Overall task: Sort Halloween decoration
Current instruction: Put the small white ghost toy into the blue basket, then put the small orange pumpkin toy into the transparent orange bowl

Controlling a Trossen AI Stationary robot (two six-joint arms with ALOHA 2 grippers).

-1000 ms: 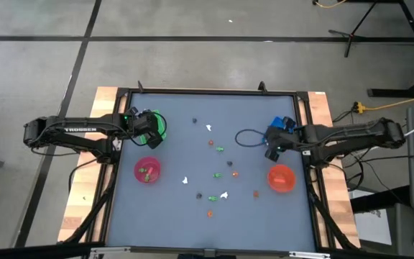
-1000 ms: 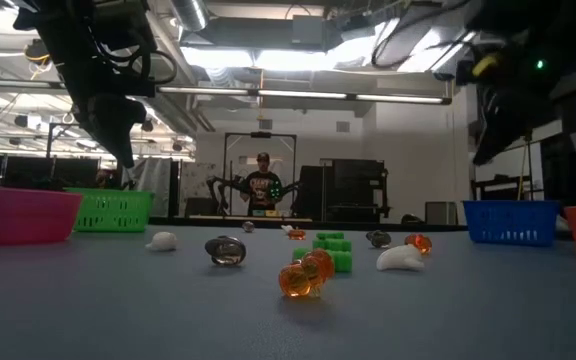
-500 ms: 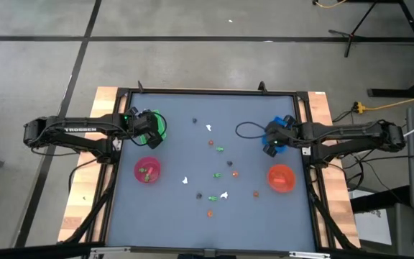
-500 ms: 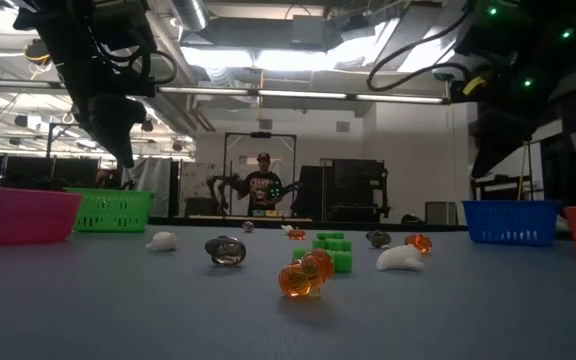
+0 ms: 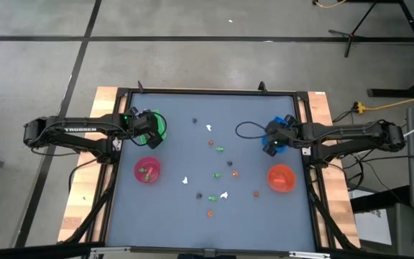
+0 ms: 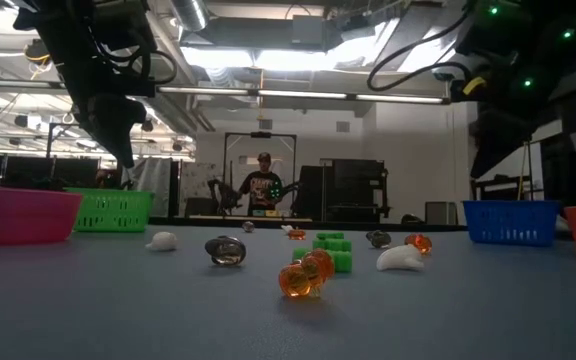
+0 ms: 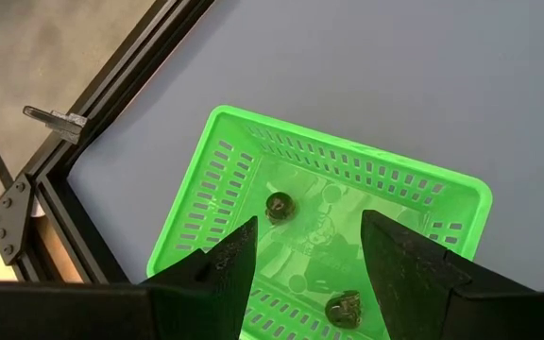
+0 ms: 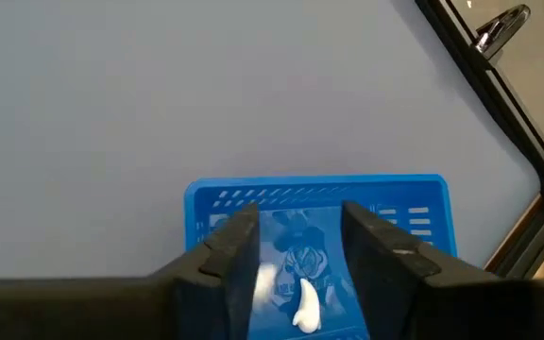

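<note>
Loose Halloween figures lie scattered over the middle of the table [image 5: 171, 108]: a white one [image 5: 209, 128] toward the far edge, an orange one [image 5: 210, 143] and a green one [image 5: 221, 149] just nearer, more down to an orange one [image 5: 209, 213] near the front edge. A white figure [image 8: 304, 304] lies in the blue tray [image 8: 314, 194], directly below and between the right gripper's [image 8: 298, 247] fingers, which stand apart with nothing pinched between them. Two dark figures [image 7: 278, 206] sit in the green tray [image 7: 225, 161] under the left gripper [image 7: 308, 253], fingers spread wide, empty. The pink bowl [image 5: 147, 170] holds a few small pieces; the orange bowl [image 5: 282, 178] shows no figures that I can make out. Key relation: the remaining cluster lies between the two arms, inward of both trays. The far white figure looks roughly midway, marginally nearer the right gripper [image 5: 271, 144], and white goes in its tray. Judgement: right arm must swing inward toward table centre; the figure's long axis cannot be told.
</note>
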